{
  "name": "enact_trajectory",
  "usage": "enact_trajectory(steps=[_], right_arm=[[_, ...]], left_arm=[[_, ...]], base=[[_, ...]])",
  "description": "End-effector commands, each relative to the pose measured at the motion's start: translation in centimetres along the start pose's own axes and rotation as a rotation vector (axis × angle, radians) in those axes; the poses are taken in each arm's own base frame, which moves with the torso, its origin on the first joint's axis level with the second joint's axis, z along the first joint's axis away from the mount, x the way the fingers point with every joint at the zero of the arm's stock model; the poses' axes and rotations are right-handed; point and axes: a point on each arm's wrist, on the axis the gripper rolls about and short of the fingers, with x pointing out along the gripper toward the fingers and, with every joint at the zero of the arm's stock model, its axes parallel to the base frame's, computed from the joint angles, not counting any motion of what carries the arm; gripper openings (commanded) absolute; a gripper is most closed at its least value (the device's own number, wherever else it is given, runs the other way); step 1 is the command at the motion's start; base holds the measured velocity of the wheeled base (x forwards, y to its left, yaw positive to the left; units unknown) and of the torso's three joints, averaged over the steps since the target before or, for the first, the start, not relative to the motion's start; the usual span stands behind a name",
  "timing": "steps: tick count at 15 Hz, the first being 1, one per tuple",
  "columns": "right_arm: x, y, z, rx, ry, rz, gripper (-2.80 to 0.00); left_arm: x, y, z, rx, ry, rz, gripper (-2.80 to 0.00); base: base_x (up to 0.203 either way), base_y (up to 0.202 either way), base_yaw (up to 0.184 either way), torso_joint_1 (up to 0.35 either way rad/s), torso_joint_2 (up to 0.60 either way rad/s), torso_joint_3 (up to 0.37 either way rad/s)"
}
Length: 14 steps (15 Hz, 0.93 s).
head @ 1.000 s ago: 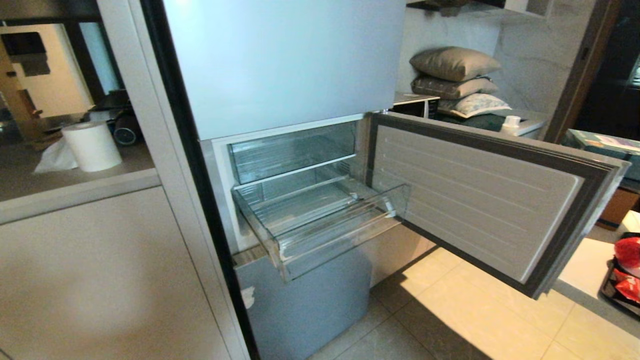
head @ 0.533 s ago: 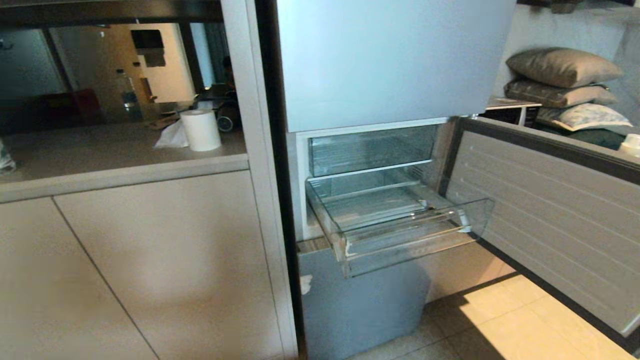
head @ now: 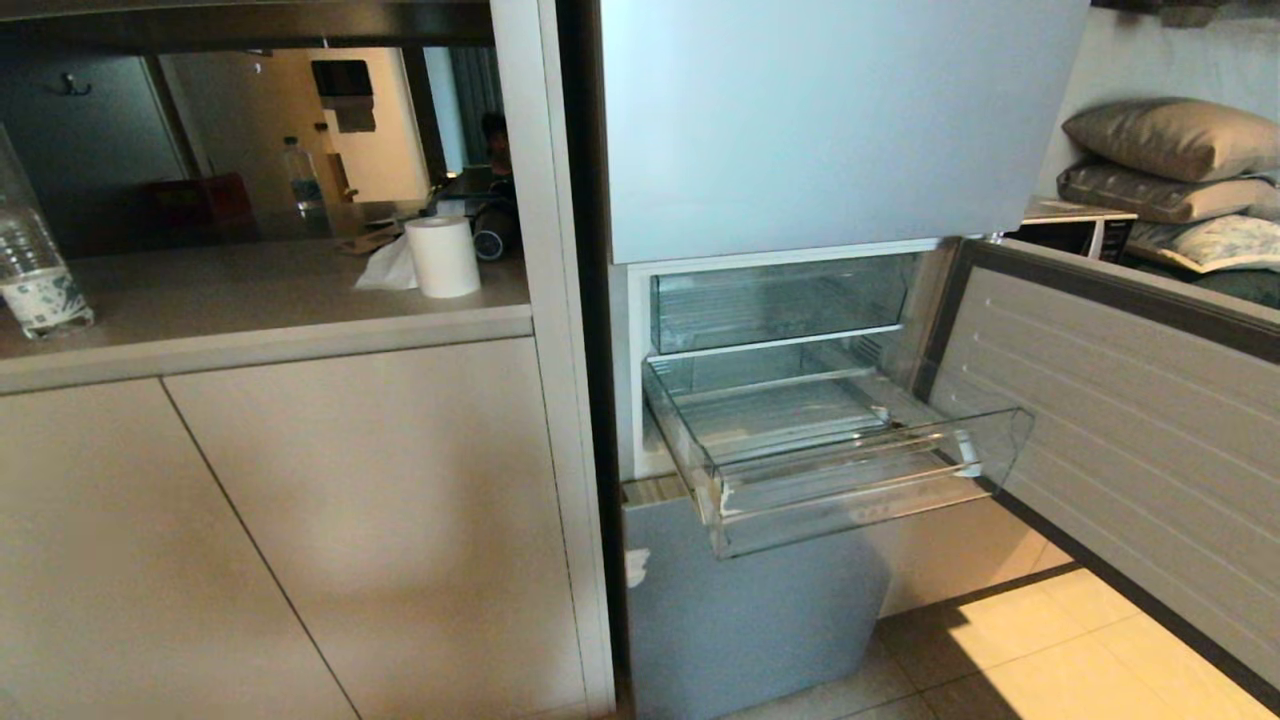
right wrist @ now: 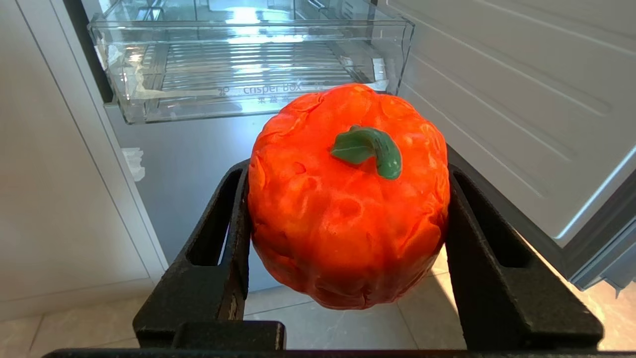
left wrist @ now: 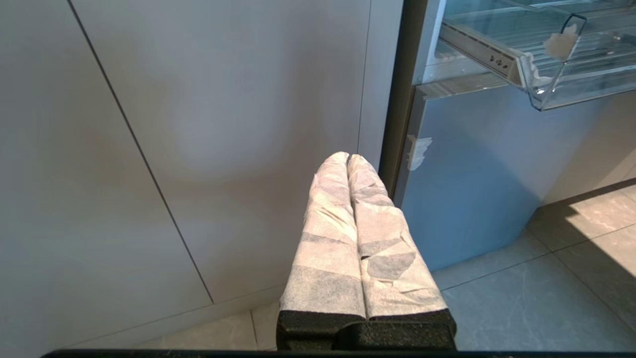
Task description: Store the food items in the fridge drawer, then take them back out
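The right gripper point(right wrist: 348, 199) has its jaws clamped on either side of a round red food item point(right wrist: 345, 199) with a green stem. Ahead of them the fridge drawer point(right wrist: 248, 64) stands pulled out. The left gripper point(left wrist: 348, 164) has its jaws pressed together, holding nothing, facing a cabinet door point(left wrist: 223, 99).

Paper towel roll point(head: 443, 256) on counter point(head: 250, 300), water bottle point(head: 30, 260), stacked pillows point(head: 1170, 170)

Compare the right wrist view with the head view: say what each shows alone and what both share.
Right wrist only: the right gripper clamped on a round red food item with a green stem. Head only: a paper roll and bottle on the counter, and pillows. Both: the pulled-out, empty fridge drawer and the open door.
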Motion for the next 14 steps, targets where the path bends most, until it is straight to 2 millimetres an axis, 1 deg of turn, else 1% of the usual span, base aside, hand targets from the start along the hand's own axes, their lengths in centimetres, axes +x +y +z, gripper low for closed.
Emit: enact_trajectory(steps=[1,4,10,12,14], right_arm=[[0.0,0.0,0.0,0.003,0.002,-0.002,-2.8],[0.0,0.0,0.0,0.003,0.002,0.0,-2.8],[0.0,0.0,0.2,-0.001,-0.006,-0.005,-2.8],[-0.4,-0.1,1.5,0.003,-0.03,-0.006,-2.8],[-0.3,-0.2,4.3,0.008,0.001,0.004,-2.8]], left_arm=[[0.0,0.0,0.0,0.0,0.0,0.0,-2.8],[0.0,0.0,0.0,0.0,0.0,0.0,-2.8],[0.0,0.0,0.0,0.0,0.0,0.0,-2.8],[0.0,0.0,0.1,-0.002,-0.003,0.0,-2.8],[0.0,0.0,0.0,-0.002,-0.004,0.0,-2.8]], base=[[0.0,0.0,0.0,0.0,0.0,0.0],[0.019,0.0,-0.001,0.002,0.0,0.002],[0.187,0.0,-0.001,0.003,0.0,0.004],[0.135,0.0,0.0,0.017,0.01,0.0],[0.0,0.0,0.0,0.0,0.0,0.0]])
